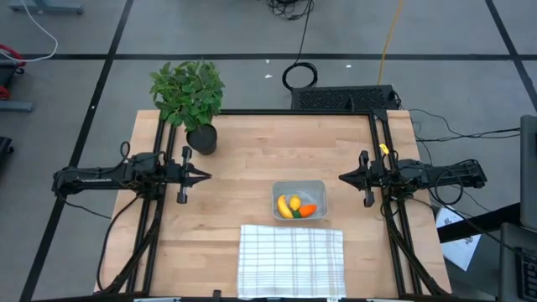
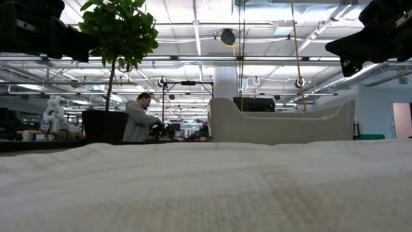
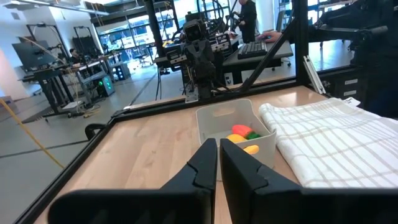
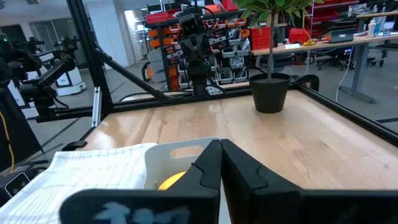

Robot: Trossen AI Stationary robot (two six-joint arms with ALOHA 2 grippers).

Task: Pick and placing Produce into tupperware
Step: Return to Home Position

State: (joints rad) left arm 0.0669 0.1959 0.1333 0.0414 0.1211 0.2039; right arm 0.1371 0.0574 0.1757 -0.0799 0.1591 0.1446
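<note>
The opaque grey tupperware (image 1: 299, 200) stands on the wooden table, a little nearer than its middle. Inside lie the produce: a yellow banana (image 1: 284, 206), a small yellow lemon (image 1: 295, 204) and an orange carrot (image 1: 308, 210) with a green top. In the left wrist view the tupperware (image 3: 234, 132) shows the same foods. My left gripper (image 1: 205, 175) hangs shut at the table's left side, pointing level toward the middle, holding nothing. My right gripper (image 1: 344, 178) hangs shut at the right side, pointing level toward the middle, also holding nothing. Both stay well clear of the tupperware.
A white checked cloth (image 1: 291, 260) lies flat at the table's near edge, just nearer than the tupperware. A potted green plant (image 1: 191, 101) stands at the far left corner. A black frame (image 1: 268, 111) runs along the table's far edge. A person (image 2: 138, 118) sits in the room beyond.
</note>
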